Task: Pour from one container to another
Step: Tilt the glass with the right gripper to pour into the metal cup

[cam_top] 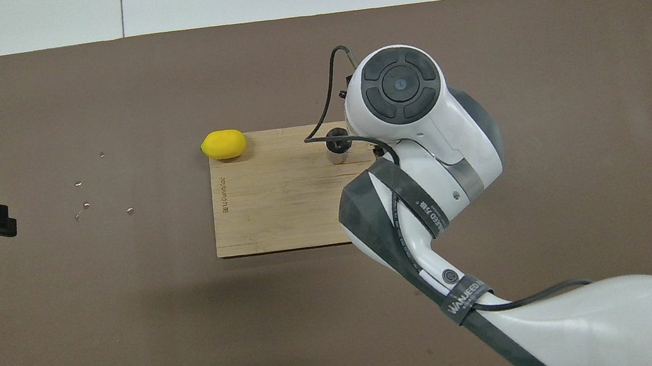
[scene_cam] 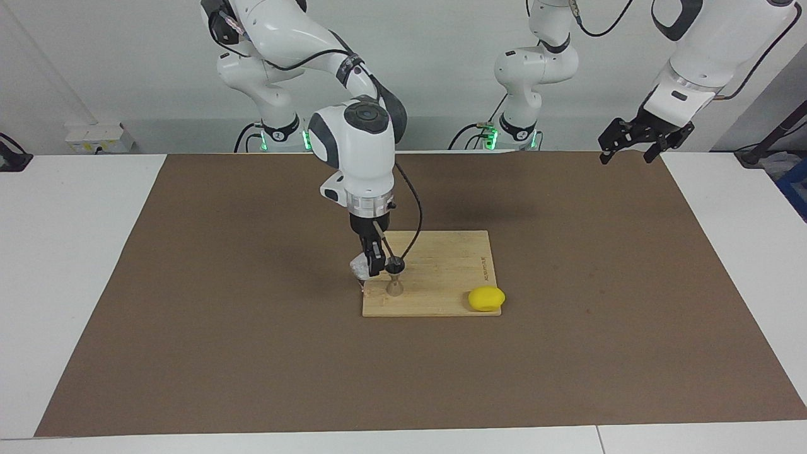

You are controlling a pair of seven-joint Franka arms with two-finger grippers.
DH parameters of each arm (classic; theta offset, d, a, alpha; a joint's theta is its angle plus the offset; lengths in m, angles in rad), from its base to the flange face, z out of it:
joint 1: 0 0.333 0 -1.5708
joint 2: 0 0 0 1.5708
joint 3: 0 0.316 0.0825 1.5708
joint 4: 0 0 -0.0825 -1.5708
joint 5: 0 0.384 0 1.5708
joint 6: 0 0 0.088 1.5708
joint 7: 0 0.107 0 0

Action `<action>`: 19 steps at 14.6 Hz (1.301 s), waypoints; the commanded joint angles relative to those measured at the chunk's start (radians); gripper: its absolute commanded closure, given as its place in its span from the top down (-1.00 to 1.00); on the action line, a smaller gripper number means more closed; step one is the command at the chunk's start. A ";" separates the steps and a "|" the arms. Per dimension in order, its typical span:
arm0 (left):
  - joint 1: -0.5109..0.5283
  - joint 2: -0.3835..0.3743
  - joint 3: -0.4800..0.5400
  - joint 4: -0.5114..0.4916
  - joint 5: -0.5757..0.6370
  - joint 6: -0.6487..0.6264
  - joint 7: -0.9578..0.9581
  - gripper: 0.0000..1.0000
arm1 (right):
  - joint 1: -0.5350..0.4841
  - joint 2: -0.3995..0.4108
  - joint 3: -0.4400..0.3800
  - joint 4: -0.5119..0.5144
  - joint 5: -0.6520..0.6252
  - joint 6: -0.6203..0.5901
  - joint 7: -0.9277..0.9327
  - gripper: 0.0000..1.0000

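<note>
Item: pouring step, right gripper (scene_cam: pixel 376 268) pinching tilted glass cup (scene_cam: pixel 360 267) at jigger's (scene_cam: pixel 395 280) nine o'clock.
Advice: tip slowly, lip over jigger mouth; left gripper (scene_cam: pixel 630 151) waits, spread.

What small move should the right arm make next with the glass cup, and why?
Probably tip the glass cup a little further toward the jigger. The right gripper is shut on the cup, tilted right beside the jigger's mouth on the cutting board. The left gripper waits open, up over the mat's edge.
</note>
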 commanded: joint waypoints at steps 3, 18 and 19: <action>0.005 -0.002 -0.004 -0.001 0.002 -0.008 -0.001 1.00 | 0.020 0.015 0.004 0.030 -0.071 -0.001 0.031 -1.00; 0.005 -0.004 -0.004 -0.001 0.002 -0.010 0.001 1.00 | 0.049 0.009 0.004 0.030 -0.131 -0.012 0.028 -1.00; 0.005 -0.002 -0.004 -0.001 0.002 -0.010 -0.001 1.00 | 0.049 0.007 0.004 0.030 -0.131 -0.012 0.028 -1.00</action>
